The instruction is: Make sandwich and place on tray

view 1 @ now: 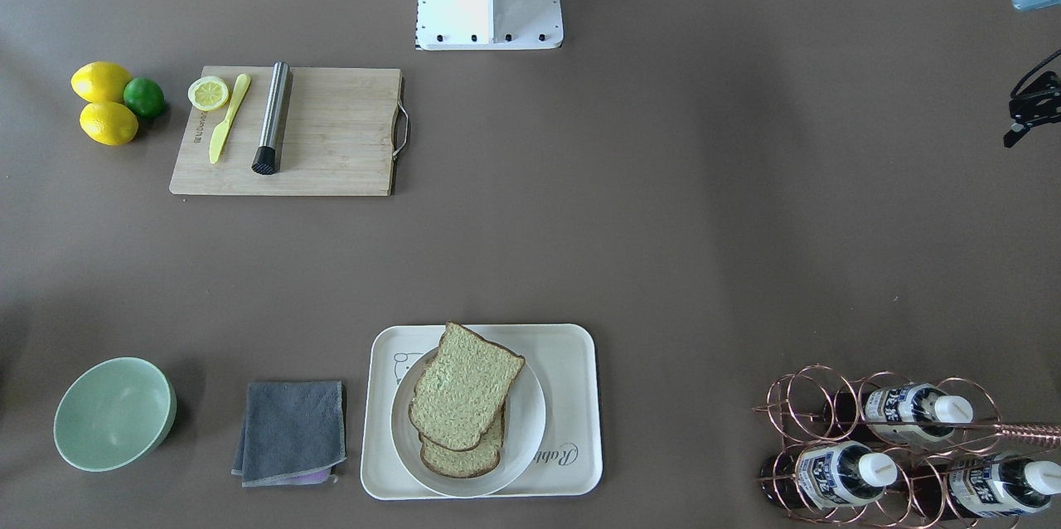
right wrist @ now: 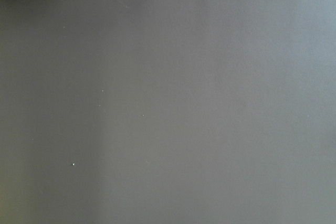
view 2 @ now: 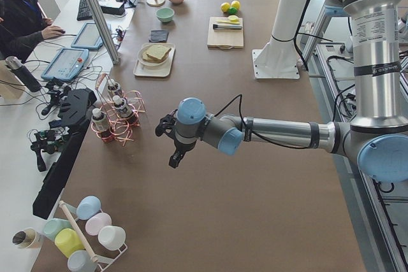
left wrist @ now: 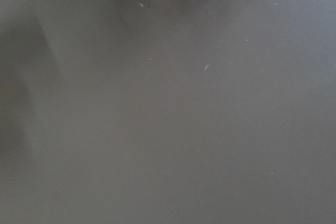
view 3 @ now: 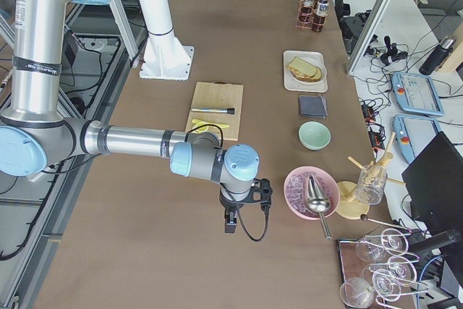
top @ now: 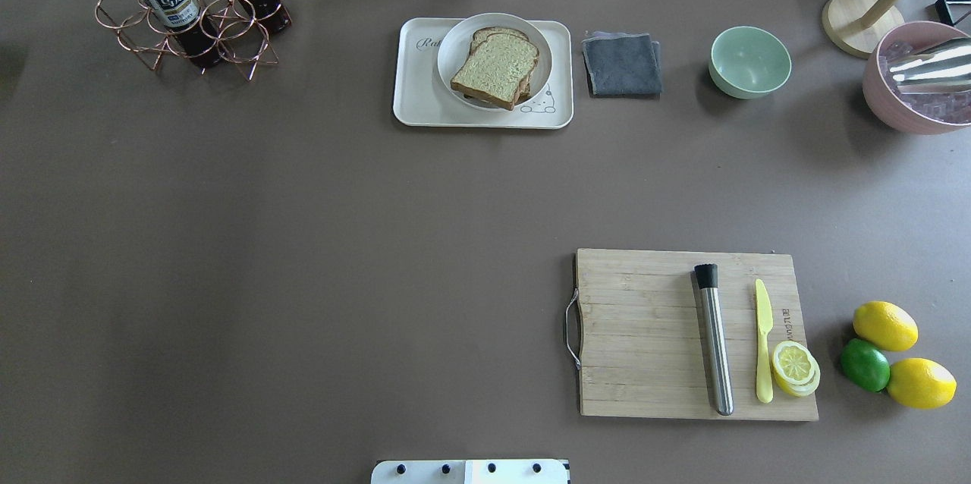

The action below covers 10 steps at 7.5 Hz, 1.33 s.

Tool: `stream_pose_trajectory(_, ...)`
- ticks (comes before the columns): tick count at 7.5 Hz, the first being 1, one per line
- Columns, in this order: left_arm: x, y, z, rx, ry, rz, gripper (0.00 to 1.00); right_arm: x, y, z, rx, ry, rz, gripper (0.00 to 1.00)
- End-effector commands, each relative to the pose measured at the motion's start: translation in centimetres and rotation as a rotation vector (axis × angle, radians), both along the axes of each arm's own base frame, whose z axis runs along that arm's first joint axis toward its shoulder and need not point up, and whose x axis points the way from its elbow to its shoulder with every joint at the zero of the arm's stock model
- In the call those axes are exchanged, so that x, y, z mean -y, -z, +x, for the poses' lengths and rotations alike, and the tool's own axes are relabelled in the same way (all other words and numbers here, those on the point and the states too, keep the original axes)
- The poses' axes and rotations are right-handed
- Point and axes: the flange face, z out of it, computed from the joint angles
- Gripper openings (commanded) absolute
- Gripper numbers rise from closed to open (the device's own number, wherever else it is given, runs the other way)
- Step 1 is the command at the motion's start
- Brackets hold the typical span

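Note:
The sandwich [view 1: 464,400] is two slices of speckled brown-crusted bread stacked askew on a round white plate [view 1: 530,421]. The plate stands on the cream tray [view 1: 572,355] at the table's far edge, also in the overhead view [top: 413,101]. No egg shows between the slices. My left gripper [view 2: 172,157] hangs over bare table near the bottle rack, far from the tray. My right gripper [view 3: 230,223] hangs over bare table near the pink bowl. Both show clearly only in side views, and both are open. Both wrist views show only the brown table.
A wooden cutting board [top: 645,332] holds a steel muddler [top: 714,340], a yellow knife [top: 763,340] and half a lemon [top: 794,366]. Two lemons and a lime [top: 865,364] lie beside it. A grey cloth [top: 622,64], green bowl [top: 749,61], bottle rack [top: 190,14] and pink ice bowl [top: 910,82] line the far edge.

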Motion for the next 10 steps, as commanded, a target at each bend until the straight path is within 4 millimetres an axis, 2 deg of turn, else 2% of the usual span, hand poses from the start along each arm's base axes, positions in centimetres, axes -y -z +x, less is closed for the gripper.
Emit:
stream_pose_trajectory(1, -1.3, -4.0, -5.8, -0.022, -0.034, -0.015, 0.98, 0.0, 0.0, 0.0, 0.0, -0.002, 0.001, 1.0)
stream_pose_trajectory(2, -2.1, -6.3, -7.8, -0.017, 0.014, -0.078, 0.98, 0.0, 0.0, 0.0, 0.0, -0.001, -0.001, 1.0)
stream_pose_trajectory(4, -2.7, -9.5, -8.3, 0.003, 0.03, -0.172, 0.98, 0.1, 0.0, 0.0, 0.003, -0.001, 0.001, 1.0)
stream_pose_trajectory(5, -3.7, -10.8, -10.7, -0.036, 0.088, -0.212, 0.98, 0.2, 0.2, 0.0, 0.003, -0.001, 0.004, 1.0)
stream_pose_trajectory(6, -4.5, -13.8, -11.5, -0.07, 0.113, -0.271, 0.98, 0.2, 0.2, 0.0, 0.003, -0.001, 0.004, 1.0)
stream_pose_trajectory(7, -4.7, -15.3, -11.5, -0.071, 0.115, -0.311, 0.98, 0.2, 0.3, 0.0, 0.003, -0.001, 0.005, 1.0)
stream_pose_trajectory(9, -4.9, -15.3, -11.5, -0.068, 0.117, -0.309, 0.98, 0.1, 0.2, -0.1, 0.004, -0.001, 0.002, 1.0)
stream_pose_trajectory(10, -4.1, -14.8, -11.6, -0.061, 0.116, -0.298, 0.98, 0.1, 0.3, -0.1, 0.004, -0.001, 0.005, 1.0)
